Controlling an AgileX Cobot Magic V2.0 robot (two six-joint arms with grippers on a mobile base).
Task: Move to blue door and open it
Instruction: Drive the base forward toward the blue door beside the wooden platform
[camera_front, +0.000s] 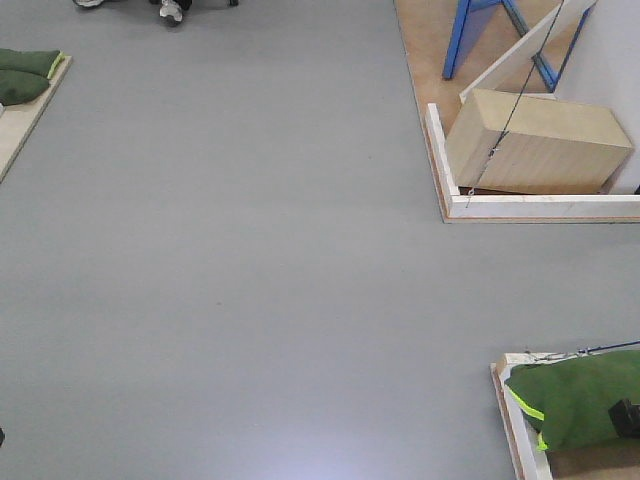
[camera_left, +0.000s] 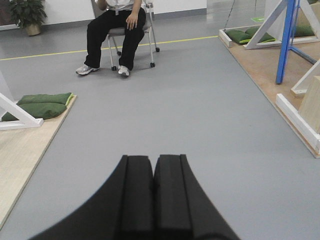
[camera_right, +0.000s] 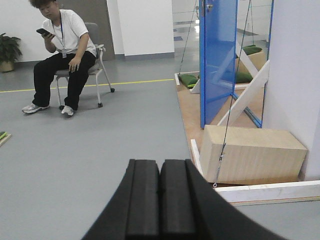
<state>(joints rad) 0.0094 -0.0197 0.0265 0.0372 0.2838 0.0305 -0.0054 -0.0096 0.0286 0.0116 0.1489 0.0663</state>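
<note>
- Right wrist view: the glossy bright-blue door panel (camera_right: 218, 60) stands upright at about 1 o'clock from the right claw (camera_right: 160, 200), on a raised tan wooden platform (camera_right: 189, 117). It's well apart from the claw.
- Both claws are fully closed, pads pressed flat together, with nothing between them. Same for the left claw (camera_left: 153, 195).
- In the way on the right side: a pale plywood box (camera_right: 250, 155) sits on the platform at 2 o'clock, just in front of the door's foot. A low white wooden curb (camera_right: 270, 191) runs along the platform edge below it.
- A slanted white wooden brace (camera_right: 247, 97) leans up behind the box, and a thin dark cable (camera_right: 227, 115) hangs down across the box front.
- A white wall (camera_right: 295, 75) closes off the 3 o'clock side.
- A person in a white shirt and black trousers (camera_right: 62, 60) sits on a grey chair at 10 o'clock, phone in hand, well clear of the door.
- Dark green sandbags (camera_right: 189, 79) lie on the platform past the door, more of them (camera_left: 42, 105) at 9 o'clock in the left wrist view.
- The grey floor (camera_front: 220, 260) is open between robot and platform.
- The lanyard on the person is too small to read.
</note>
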